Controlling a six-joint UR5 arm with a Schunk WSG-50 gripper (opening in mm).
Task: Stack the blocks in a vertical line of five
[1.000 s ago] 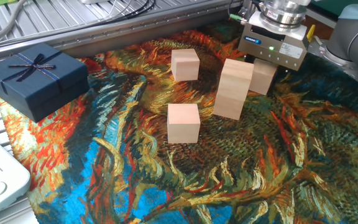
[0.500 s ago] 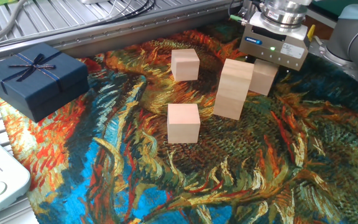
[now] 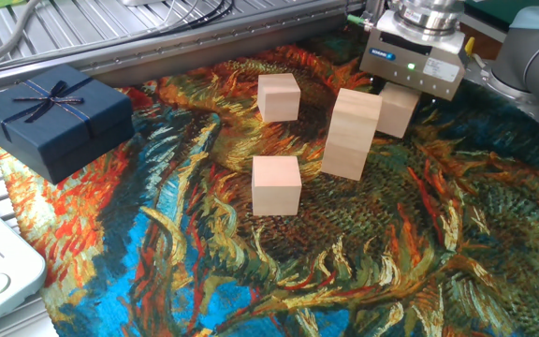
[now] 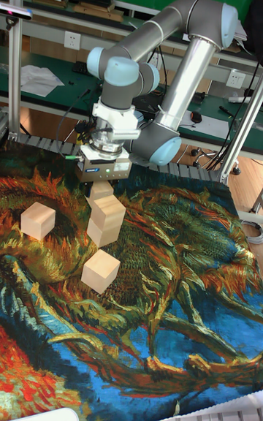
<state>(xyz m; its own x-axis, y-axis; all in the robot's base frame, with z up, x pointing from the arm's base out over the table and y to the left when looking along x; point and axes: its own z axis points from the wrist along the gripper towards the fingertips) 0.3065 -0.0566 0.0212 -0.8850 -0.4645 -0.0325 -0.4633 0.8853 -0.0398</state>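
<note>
Directly beneath the gripper (image 3: 402, 94) sits one pale block (image 3: 397, 113), at the far right of the painted cloth (image 3: 419, 253), its top hidden under the grey gripper body. The fingers are not visible in either view, so I cannot tell whether the jaws have closed on this block or stand apart around it; in the tall fixed view only a sliver of it (image 4: 100, 190) shows below the gripper (image 4: 101, 184). Just in front of that block stands a two-block stack (image 3: 351, 133), leaning slightly, close beside the gripper's lower edge and partly covering the block behind. A single block (image 3: 278, 97) lies to the left of the stack, well apart from the gripper, and another single block (image 3: 277, 184) rests nearer the camera, in front of and left of the stack. A dark navy gift box (image 3: 52, 116) with a ribbon bow sits at the cloth's far left edge.
</note>
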